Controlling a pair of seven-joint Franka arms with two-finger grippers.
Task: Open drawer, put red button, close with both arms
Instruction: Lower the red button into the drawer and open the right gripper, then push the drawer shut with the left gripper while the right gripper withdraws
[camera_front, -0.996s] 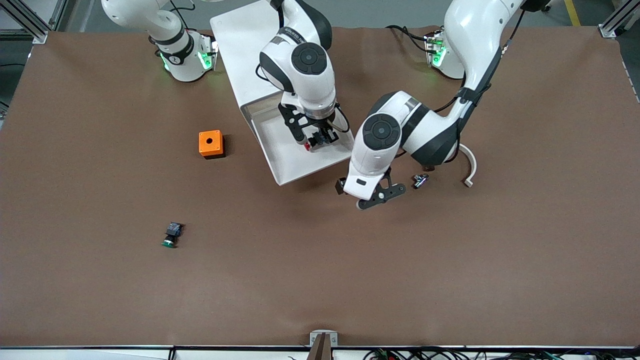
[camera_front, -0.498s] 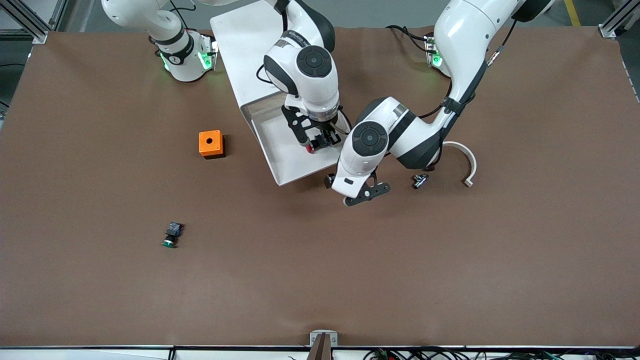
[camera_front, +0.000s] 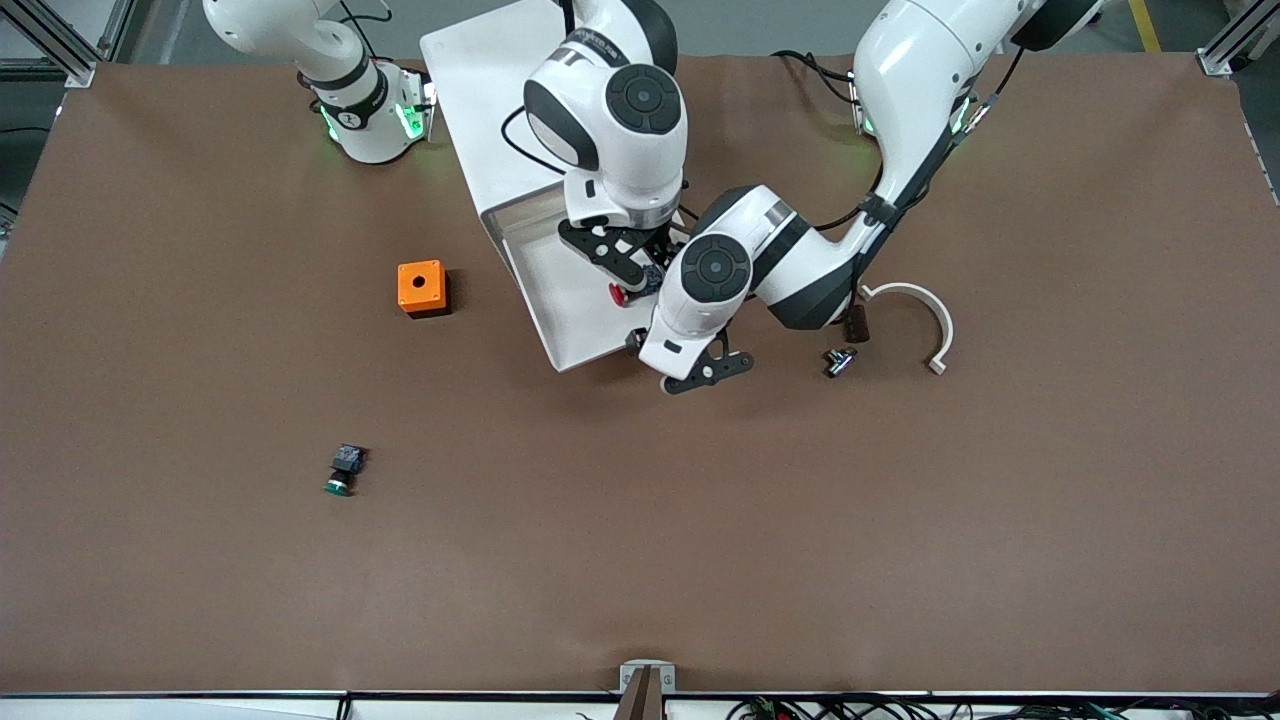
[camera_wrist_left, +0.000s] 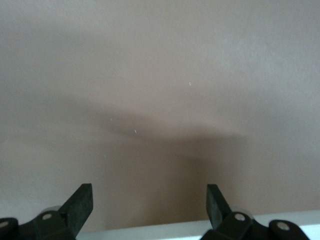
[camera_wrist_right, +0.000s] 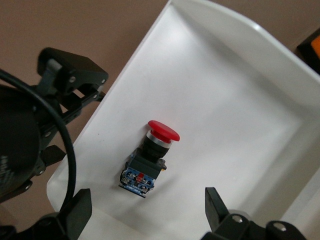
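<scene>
The drawer (camera_front: 560, 300) stands pulled out of the white cabinet (camera_front: 480, 90). The red button (camera_front: 620, 294) lies on its side on the drawer floor (camera_wrist_right: 225, 115), free of any grip, its red cap (camera_wrist_right: 163, 130) and blue rear block clear in the right wrist view. My right gripper (camera_front: 630, 268) hangs open just above the red button (camera_wrist_right: 150, 162), one finger on either side. My left gripper (camera_front: 706, 375) is open and empty, well above the brown table at the drawer's front edge toward the left arm's end. A strip of white rim (camera_wrist_left: 175, 231) shows between its fingers.
An orange box (camera_front: 421, 288) sits beside the drawer toward the right arm's end. A green-capped button (camera_front: 342, 472) lies nearer the front camera. A small metal part (camera_front: 840, 360) and a white curved piece (camera_front: 929, 298) lie toward the left arm's end.
My right gripper opened, let the red button go onto the drawer floor and lifted a little. My left gripper slid toward the drawer's front edge.
</scene>
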